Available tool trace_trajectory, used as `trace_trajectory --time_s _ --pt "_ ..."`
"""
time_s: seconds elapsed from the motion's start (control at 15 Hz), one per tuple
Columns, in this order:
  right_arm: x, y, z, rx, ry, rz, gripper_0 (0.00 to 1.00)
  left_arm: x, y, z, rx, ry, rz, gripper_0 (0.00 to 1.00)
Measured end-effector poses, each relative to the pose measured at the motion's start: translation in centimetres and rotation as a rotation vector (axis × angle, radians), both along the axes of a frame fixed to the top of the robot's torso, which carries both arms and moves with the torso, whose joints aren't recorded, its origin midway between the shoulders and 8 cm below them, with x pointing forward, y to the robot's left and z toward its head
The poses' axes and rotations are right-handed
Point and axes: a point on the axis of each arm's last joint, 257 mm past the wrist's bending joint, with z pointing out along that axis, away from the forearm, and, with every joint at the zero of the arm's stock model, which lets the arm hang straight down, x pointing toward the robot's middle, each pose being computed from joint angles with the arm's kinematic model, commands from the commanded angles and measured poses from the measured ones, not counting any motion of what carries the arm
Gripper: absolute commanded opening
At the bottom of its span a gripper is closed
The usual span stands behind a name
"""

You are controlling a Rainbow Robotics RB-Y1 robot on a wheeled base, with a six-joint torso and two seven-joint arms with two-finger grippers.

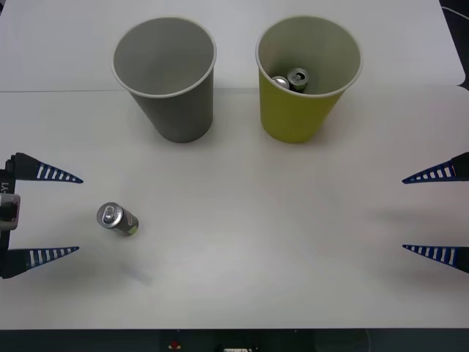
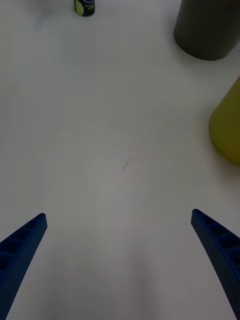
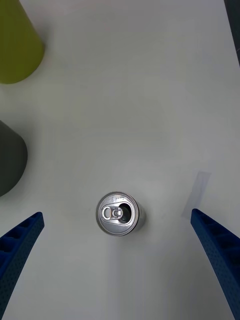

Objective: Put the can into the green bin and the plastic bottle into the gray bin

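Observation:
The can, small and silver, stands upright on the white table at the near left, its pull-tab top facing up. My left gripper is open, a short way to the left of the can, holding nothing. In the left wrist view the can sits between the two blue fingers. The gray bin stands at the far left-centre and the green bin to its right. My right gripper hangs open at the right edge. The plastic bottle is out of view.
Two silver cans lie inside the green bin. In the right wrist view the gray bin and green bin stand far ahead, with the can beyond bare table.

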Motion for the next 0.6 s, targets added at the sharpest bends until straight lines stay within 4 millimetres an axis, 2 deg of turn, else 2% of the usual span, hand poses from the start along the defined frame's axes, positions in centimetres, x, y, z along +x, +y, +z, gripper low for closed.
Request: trace_trajectory --time_s 0.27,0.4,0.6 --pt "0.0 0.0 0.0 0.000 0.000 0.000 1.00 0.1 -0.4 0.2 -0.030 -0.015 0.008 1.00" --pt "0.0 0.0 0.0 0.000 0.000 0.000 1.00 0.5 -0.3 1.0 -0.030 -0.057 0.012 1.00" --pt "0.0 0.0 0.0 0.000 0.000 0.000 1.00 0.6 0.4 0.7 -0.046 -0.057 0.036 1.00"
